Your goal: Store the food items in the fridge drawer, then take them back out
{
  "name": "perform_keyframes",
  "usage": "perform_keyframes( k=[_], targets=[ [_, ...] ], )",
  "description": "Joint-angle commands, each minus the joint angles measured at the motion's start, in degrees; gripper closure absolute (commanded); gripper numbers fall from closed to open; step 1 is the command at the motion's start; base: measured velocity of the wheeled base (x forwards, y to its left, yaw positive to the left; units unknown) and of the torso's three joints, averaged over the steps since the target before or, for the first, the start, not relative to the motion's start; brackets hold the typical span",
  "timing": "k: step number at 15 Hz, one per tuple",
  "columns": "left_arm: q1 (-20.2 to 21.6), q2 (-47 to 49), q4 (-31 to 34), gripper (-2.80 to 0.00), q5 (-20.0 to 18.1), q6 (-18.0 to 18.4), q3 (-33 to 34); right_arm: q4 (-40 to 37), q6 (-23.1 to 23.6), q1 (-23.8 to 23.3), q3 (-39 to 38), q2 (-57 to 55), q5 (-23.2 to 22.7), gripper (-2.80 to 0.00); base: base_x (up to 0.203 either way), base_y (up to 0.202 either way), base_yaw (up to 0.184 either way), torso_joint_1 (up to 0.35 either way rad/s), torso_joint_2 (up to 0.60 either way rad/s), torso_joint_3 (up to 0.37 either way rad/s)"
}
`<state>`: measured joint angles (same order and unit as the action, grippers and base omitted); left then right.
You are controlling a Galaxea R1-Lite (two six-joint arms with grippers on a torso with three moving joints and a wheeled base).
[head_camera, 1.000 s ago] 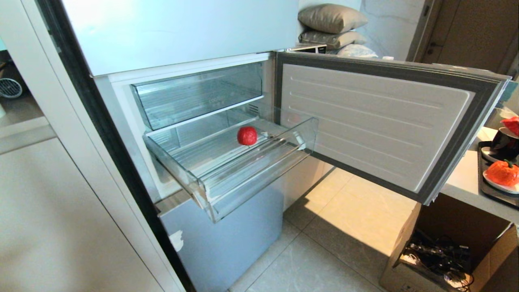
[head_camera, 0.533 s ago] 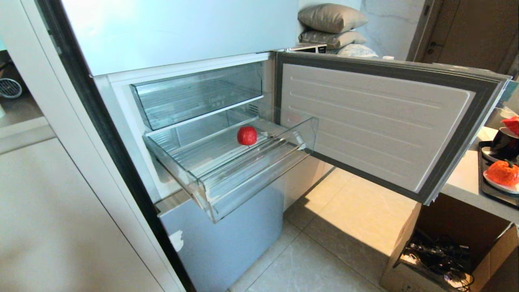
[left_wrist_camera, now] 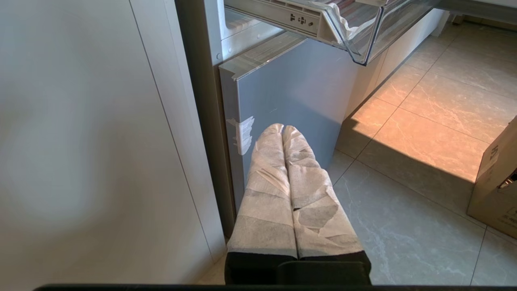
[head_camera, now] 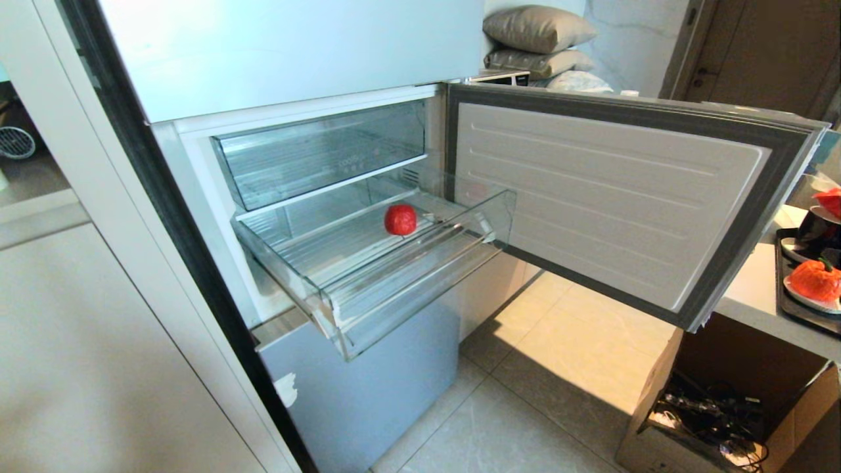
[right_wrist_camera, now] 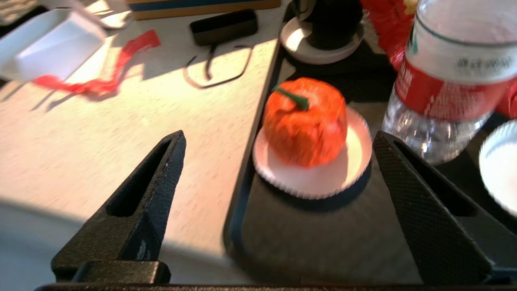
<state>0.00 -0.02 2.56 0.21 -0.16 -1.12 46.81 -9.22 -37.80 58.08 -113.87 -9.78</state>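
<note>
At the far left, the left gripper (left_wrist_camera: 282, 131) hangs low before the fridge's grey bottom door (left_wrist_camera: 295, 93), its two wrapped fingers (left_wrist_camera: 266, 182) pressed together with nothing between them. A strip of white tape (left_wrist_camera: 242, 133) sticks to that door's edge just beside the fingertips. Above it juts a corner of the drawer (left_wrist_camera: 363, 36).

In the head view the drawer (head_camera: 420, 276) stands pulled out from the fridge, under a shallower clear drawer (head_camera: 315, 157) that is pushed in. The red piece (head_camera: 400, 219) sits on the ribbed floor of the pulled-out drawer, toward its back and right of the middle, apart from the walls. The fridge door (head_camera: 611, 197) swings open to the right, its white inner liner facing the camera. Below it a cardboard box (head_camera: 729, 401) with cables stands on the tiled floor.

At the right edge, on a counter (head_camera: 749, 289), a black tray (right_wrist_camera: 323, 238) holds a white plate (right_wrist_camera: 355, 161) with the orange piece (right_wrist_camera: 305, 121) on it, green stem up. The right gripper (right_wrist_camera: 278, 137) hovers over the tray's near edge with its black fingers (right_wrist_camera: 153, 190) spread wide and empty, the orange piece ahead of the gap and not touched. A water bottle (right_wrist_camera: 448, 76) stands on the tray just right of the plate, and a dark cup (right_wrist_camera: 331, 20) on a saucer sits behind.
</note>
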Motion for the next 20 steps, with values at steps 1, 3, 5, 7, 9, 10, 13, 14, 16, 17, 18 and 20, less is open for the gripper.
perform_keyframes(
  k=[1, 3, 5, 7, 9, 10, 13, 14, 16, 17, 18, 20],
  targets=[
    [0.0, 0.0, 0.0, 0.0, 0.0, 0.0, 0.0, 0.0, 1.6, 0.1, 4.4, -5.6, 1.4, -2.8, 0.0, 0.0, 0.0, 0.0, 0.0, 0.0],
    [0.0, 0.0, 0.0, 0.0, 0.0, 0.0, 0.0, -0.1, 3.4, 0.1, 6.3, -8.3, 2.2, -2.8, 0.0, 0.0, 0.0, 0.0, 0.0, 0.0],
    [0.0, 0.0, 0.0, 0.0, 0.0, 0.0, 0.0, -0.1, 3.5, 0.1, 8.6, -11.0, 2.3, -2.8, 0.0, 0.0, 0.0, 0.0, 0.0, 0.0],
    [0.1, 0.0, 0.0, 0.0, 0.0, 0.0, 0.0, 0.0, 3.4, 0.1, 11.2, -12.9, 2.3, -2.8, 0.0, 0.0, 0.0, 0.0, 0.0, 0.0],
    [0.0, 0.0, 0.0, 0.0, 0.0, 0.0, 0.1, 0.1, 3.6, 0.1, 12.7, -14.2, 3.2, -2.8, 0.0, 0.0, 0.0, 0.0, 0.0, 0.0],
    [0.0, 0.0, 0.0, 0.0, 0.1, 0.0, 0.0, 0.1, 3.6, 0.1, 13.2, -14.7, 3.3, -2.8, 0.0, 0.0, 0.0, 0.0, 0.0, 0.0],
    [0.0, 0.0, 0.0, 0.0, 0.0, 0.0, 0.0, 0.1, 3.6, 0.1, 13.8, -15.7, 3.0, -2.8, 0.0, 0.0, 0.0, 0.0, 0.0, 0.0],
    [0.0, 0.0, 0.0, 0.0, 0.0, 0.0, 0.0, 0.1, 3.6, 0.1, 14.3, -16.2, 2.8, -2.8, 0.0, 0.0, 0.0, 0.0, 0.0, 0.0],
    [0.0, 0.0, 0.0, 0.0, 0.0, 0.0, 0.0, 0.1, 3.5, 0.1, 16.4, -17.4, 2.8, -2.8, 0.0, 0.0, 0.0, 0.0, 0.0, 0.0],
    [0.0, 0.0, 0.0, 0.0, 0.1, 0.0, 0.1, 0.1, 3.4, 0.2, 17.2, -17.7, 2.7, -2.8, 0.0, 0.0, 0.0, 0.0, 0.0, 0.0],
    [0.0, 0.0, 0.0, 0.0, 0.0, 0.0, 0.0, 0.1, 3.2, 0.2, 17.7, -18.2, 2.7, -2.8, 0.0, 0.0, 0.0, 0.0, 0.0, 0.0],
    [0.0, 0.0, 0.0, 0.0, 0.0, 0.0, 0.0, 0.1, 3.1, 0.5, 19.2, -19.2, 2.5, -2.8, 0.0, 0.0, 0.0, 0.0, 0.0, 0.0]
  ],
)
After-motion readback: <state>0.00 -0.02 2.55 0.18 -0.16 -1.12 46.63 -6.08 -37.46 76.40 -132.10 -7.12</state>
